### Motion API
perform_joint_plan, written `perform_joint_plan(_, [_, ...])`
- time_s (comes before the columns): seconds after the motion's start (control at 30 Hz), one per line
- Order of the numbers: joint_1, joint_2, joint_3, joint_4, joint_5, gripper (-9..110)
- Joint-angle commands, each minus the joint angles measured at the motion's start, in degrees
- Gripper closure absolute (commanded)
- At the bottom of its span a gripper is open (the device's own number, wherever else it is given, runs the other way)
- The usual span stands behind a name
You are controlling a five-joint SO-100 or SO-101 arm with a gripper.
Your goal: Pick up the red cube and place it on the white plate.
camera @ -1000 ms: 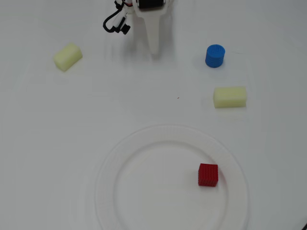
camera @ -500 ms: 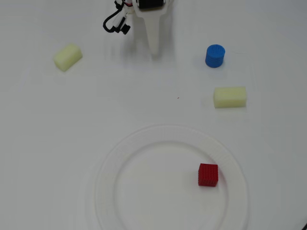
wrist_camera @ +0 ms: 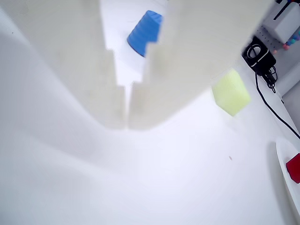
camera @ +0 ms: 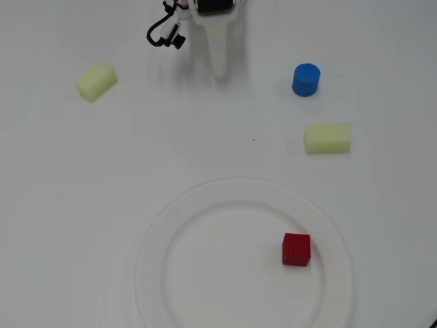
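The red cube (camera: 296,249) is small, dark red and ridged. It sits on the right part of the white plate (camera: 171,225), inside the rim. In the wrist view the cube (wrist_camera: 294,167) and the plate's edge (wrist_camera: 283,157) show at the far right. My gripper (camera: 220,70) is at the top middle of the overhead view, far from the plate, and holds nothing. In the wrist view the gripper (wrist_camera: 125,125) has its white fingers meeting at the tips, so it is shut and empty.
A blue cylinder (camera: 306,80) stands at the upper right, with a pale yellow block (camera: 327,138) below it. Another pale yellow block (camera: 96,80) lies at the upper left. A black cable (camera: 164,33) hangs beside the arm. Black gear (wrist_camera: 258,55) stands at the table's edge.
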Motion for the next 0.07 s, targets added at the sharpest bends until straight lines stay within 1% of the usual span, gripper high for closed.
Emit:
perform_joint_plan(0.0, [-0.09,0.53,0.44,-0.44,-0.09,101])
perform_joint_plan(0.03, [-0.09,0.53,0.44,-0.44,-0.09,101])
